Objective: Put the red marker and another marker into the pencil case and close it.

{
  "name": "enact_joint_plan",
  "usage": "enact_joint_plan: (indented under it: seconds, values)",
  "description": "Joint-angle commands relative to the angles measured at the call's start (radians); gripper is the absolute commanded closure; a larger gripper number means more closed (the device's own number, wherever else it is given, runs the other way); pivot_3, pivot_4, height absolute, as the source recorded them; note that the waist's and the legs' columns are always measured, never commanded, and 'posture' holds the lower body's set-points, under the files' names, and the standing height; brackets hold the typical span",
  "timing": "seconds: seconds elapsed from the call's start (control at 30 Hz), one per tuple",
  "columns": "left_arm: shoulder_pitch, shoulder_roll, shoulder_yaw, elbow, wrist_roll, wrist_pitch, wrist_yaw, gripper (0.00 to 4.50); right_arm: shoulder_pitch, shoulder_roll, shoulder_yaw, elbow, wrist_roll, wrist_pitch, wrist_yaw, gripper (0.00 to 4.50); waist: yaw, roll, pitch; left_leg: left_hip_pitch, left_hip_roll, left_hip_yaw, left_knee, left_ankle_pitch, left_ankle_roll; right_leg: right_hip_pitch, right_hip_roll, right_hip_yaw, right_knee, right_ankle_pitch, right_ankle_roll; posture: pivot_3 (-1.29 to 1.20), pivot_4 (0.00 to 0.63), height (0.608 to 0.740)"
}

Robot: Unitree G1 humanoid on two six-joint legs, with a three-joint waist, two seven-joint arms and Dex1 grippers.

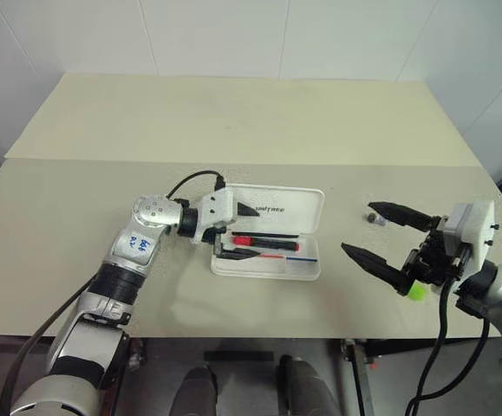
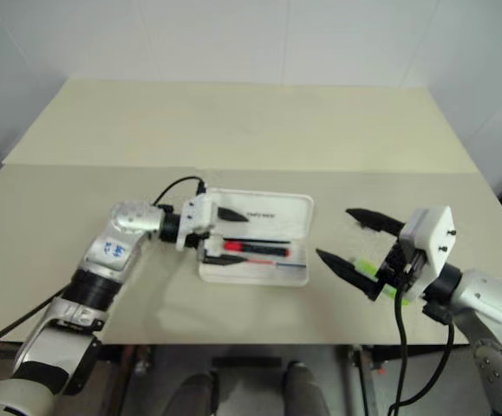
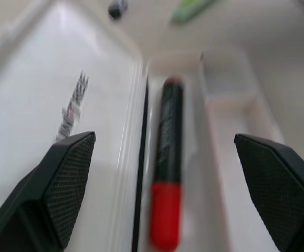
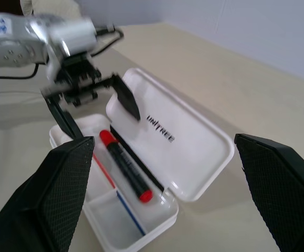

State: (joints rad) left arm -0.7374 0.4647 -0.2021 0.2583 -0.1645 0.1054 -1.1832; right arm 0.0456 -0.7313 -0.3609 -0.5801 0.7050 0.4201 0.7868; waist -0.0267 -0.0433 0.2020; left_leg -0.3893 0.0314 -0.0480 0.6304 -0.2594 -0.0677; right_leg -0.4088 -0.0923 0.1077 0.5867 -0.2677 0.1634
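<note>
The case (image 1: 268, 234) lies open near the table's (image 1: 233, 130) front edge, red marker (image 1: 264, 242) in its tray; lid at twelve o'clock reads "UNITREE"; left gripper (image 1: 226, 232), fingers apart, at nine; right gripper (image 1: 376, 232), fingers apart, at three above the highlighter (image 1: 416, 292); bare tabletop beyond.

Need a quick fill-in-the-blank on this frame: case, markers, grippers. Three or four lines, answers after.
1. The red marker lies inside the ____.
2. The case's lid stands ____.
3. The green highlighter lies on the table under the ____ gripper.
4. The left gripper, over the case, has its fingers ____.

Answers: case; open; right; open
</note>
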Motion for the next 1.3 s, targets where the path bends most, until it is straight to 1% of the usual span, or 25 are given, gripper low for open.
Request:
enact_joint_plan:
  seconds: [0.03,0.13,0.23,0.43,0.5,0.57,0.67,0.8,0.93,0.97,1.03,1.23,1.27,1.3]
  values:
    - [0.010,0.012,0.073,-0.119,-0.111,0.085,-0.010,0.05,0.011,0.006,-0.008,0.060,-0.020,-0.033,0.029,0.00,0.000,0.000,0.000,0.000,0.000,0.000,0.000,0.000,0.000,0.000,0.000,0.000,0.001,0.000,0.000,0.00,0.150,0.740]
    - [0.022,0.032,0.125,-0.196,-0.198,0.142,-0.033,0.05,0.015,0.005,-0.003,0.128,-0.037,-0.049,0.057,0.00,-0.001,0.000,0.000,0.001,0.000,0.000,0.000,0.000,0.000,0.000,0.000,0.000,0.001,0.000,0.000,0.00,0.150,0.740]
    - [0.030,0.056,0.184,-0.271,-0.324,0.260,-0.053,0.05,0.032,-0.010,0.000,0.199,-0.074,-0.068,0.092,0.00,-0.002,0.000,0.000,0.001,0.000,0.000,0.000,0.000,0.000,0.000,0.000,0.000,0.002,0.000,0.000,0.00,0.150,0.740]
    - [0.035,0.164,0.266,-0.361,-0.448,0.367,-0.103,0.05,0.051,-0.045,0.014,0.400,-0.178,-0.144,0.187,0.00,-0.004,0.000,0.000,0.002,0.000,0.000,0.001,0.000,0.000,0.000,0.000,0.000,0.003,0.000,0.000,0.00,0.150,0.740]
    - [0.062,0.239,0.276,-0.360,-0.452,0.373,-0.169,0.05,0.037,-0.058,0.024,0.498,-0.208,-0.170,0.220,0.00,-0.006,0.000,0.000,0.002,0.000,0.000,0.001,0.000,0.000,0.000,0.000,0.000,0.003,-0.001,-0.001,0.00,0.150,0.740]
    - [0.084,0.300,0.279,-0.335,-0.435,0.337,-0.226,0.05,0.026,-0.071,0.034,0.583,-0.237,-0.206,0.253,0.00,-0.009,0.001,0.000,0.003,0.000,0.000,0.001,0.000,0.000,0.000,0.000,0.000,0.003,-0.002,-0.003,0.00,0.150,0.740]
    - [0.097,0.356,0.285,-0.274,-0.407,0.269,-0.286,0.05,0.009,-0.086,0.036,0.678,-0.268,-0.251,0.292,0.00,-0.008,0.001,0.000,0.002,0.000,0.000,0.001,0.000,0.000,0.000,0.000,0.000,0.003,-0.003,-0.005,0.00,0.150,0.740]
    - [0.088,0.387,0.284,-0.189,-0.374,0.188,-0.333,0.05,-0.016,-0.099,0.030,0.768,-0.288,-0.283,0.328,0.00,-0.008,0.001,0.000,0.002,0.000,0.001,0.001,0.000,0.000,0.000,0.000,0.000,0.002,-0.003,-0.005,0.00,0.150,0.740]
    - [0.075,0.380,0.279,-0.148,-0.361,0.143,-0.335,0.05,-0.022,-0.098,0.039,0.833,-0.310,-0.315,0.348,0.00,-0.007,0.001,0.000,0.002,0.000,0.001,0.001,0.000,0.000,0.000,0.000,0.001,0.002,-0.003,-0.005,0.00,0.150,0.740]
    - [0.077,0.378,0.278,-0.148,-0.360,0.137,-0.333,0.00,-0.013,-0.095,0.044,0.839,-0.315,-0.322,0.357,0.38,-0.006,0.001,0.000,0.002,0.000,0.001,0.001,0.000,0.000,0.000,0.000,0.000,0.002,-0.003,-0.005,0.00,0.150,0.740]
    - [0.081,0.378,0.275,-0.147,-0.359,0.127,-0.336,0.00,0.004,-0.087,0.049,0.833,-0.312,-0.329,0.371,0.92,-0.005,0.001,0.000,0.002,0.000,0.001,0.001,0.000,0.000,0.000,0.000,0.000,0.003,-0.002,-0.003,0.00,0.150,0.740]
    - [0.066,0.374,0.266,-0.122,-0.357,0.108,-0.343,0.00,0.008,-0.068,0.042,0.782,-0.282,-0.326,0.366,3.14,-0.005,0.001,0.000,0.002,0.000,0.000,0.000,0.000,0.000,0.000,0.000,0.000,0.004,-0.002,0.000,0.00,0.150,0.740]
    - [0.064,0.372,0.264,-0.119,-0.357,0.105,-0.344,0.00,0.008,-0.067,0.041,0.775,-0.278,-0.326,0.367,3.41,-0.005,0.001,0.000,0.002,0.000,0.000,0.000,0.000,0.000,0.000,0.000,0.000,0.004,-0.002,0.000,0.00,0.150,0.740]
    - [0.060,0.368,0.262,-0.116,-0.357,0.103,-0.344,0.00,0.007,-0.066,0.042,0.763,-0.276,-0.326,0.367,3.39,-0.005,0.001,0.000,0.002,0.000,0.000,0.001,0.000,0.000,0.000,0.000,0.000,0.004,-0.002,0.000,0.00,0.150,0.740]
